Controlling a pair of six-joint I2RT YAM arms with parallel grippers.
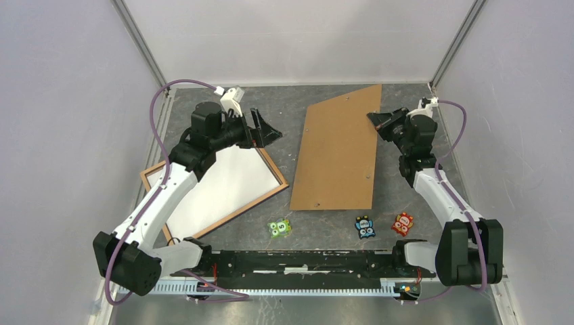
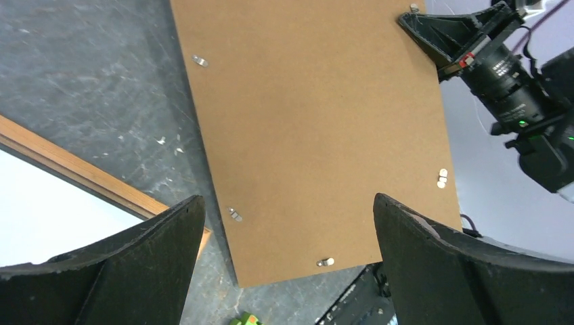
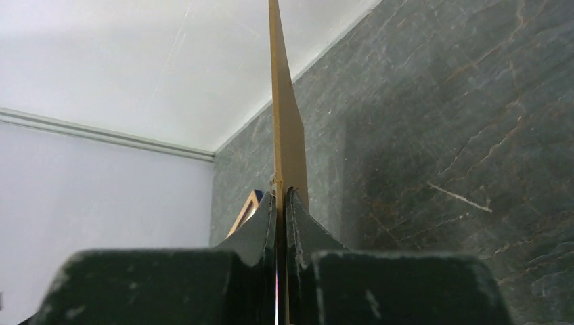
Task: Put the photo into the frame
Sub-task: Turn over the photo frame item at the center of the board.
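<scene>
The right gripper clamps the two-o'clock corner of the plain brown cardboard backing board. The left gripper, wide open and empty, hovers above the thin light-wood rectangular frame, which surrounds the white-backed photo.

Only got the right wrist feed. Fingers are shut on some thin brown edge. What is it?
Observer: The right gripper is pinching the far right corner of the brown backing board, not the photo.
Operator: Where's the photo then?
Observer: It lies white side up inside the frame, left of the board.
Operator: Left arm busy?
Observer: No. The left gripper is open and empty, near the frame's far corner.
</scene>
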